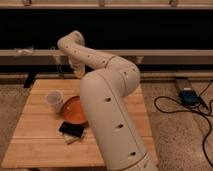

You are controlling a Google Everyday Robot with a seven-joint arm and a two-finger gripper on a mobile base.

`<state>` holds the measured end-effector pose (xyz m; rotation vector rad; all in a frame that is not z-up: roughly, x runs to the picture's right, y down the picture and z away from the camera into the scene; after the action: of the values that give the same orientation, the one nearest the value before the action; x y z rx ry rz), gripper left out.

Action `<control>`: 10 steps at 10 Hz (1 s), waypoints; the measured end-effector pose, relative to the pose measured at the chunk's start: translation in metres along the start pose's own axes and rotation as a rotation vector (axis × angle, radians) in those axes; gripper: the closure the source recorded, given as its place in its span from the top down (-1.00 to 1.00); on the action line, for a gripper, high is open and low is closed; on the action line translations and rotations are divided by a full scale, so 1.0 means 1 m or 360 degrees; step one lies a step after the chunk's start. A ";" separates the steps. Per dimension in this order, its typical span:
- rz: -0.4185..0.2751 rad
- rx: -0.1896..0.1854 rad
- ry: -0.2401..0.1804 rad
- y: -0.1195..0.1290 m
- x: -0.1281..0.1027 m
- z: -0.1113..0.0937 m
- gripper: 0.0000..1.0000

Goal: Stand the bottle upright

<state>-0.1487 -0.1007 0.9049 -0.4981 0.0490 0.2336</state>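
Observation:
My gripper (76, 70) hangs from the white arm's wrist over the far edge of the wooden table (35, 142), behind and to the right of the white cup (54, 99). The arm rises from the bottom middle, bends at an elbow (124, 75) and reaches back to the upper left. I cannot make out the bottle; it is hidden or lost against the wrist. A round orange-red object (73, 109) lies next to the cup.
A dark flat object (72, 130) lies on the table in front of the orange-red one. A dark shelf with a pale rail (170, 52) runs behind the table. A blue box (189, 96) and black cables (175, 107) lie on the floor at the right.

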 end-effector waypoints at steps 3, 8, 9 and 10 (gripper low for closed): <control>0.0063 -0.0085 -0.0107 -0.004 0.002 -0.009 -1.00; 0.0209 -0.0232 -0.0351 -0.015 0.016 -0.020 -1.00; 0.0234 -0.0248 -0.0390 -0.017 0.019 -0.020 -1.00; 0.0265 -0.0269 -0.0437 -0.019 0.024 -0.019 -1.00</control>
<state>-0.1211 -0.1212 0.8944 -0.6271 -0.1992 0.4700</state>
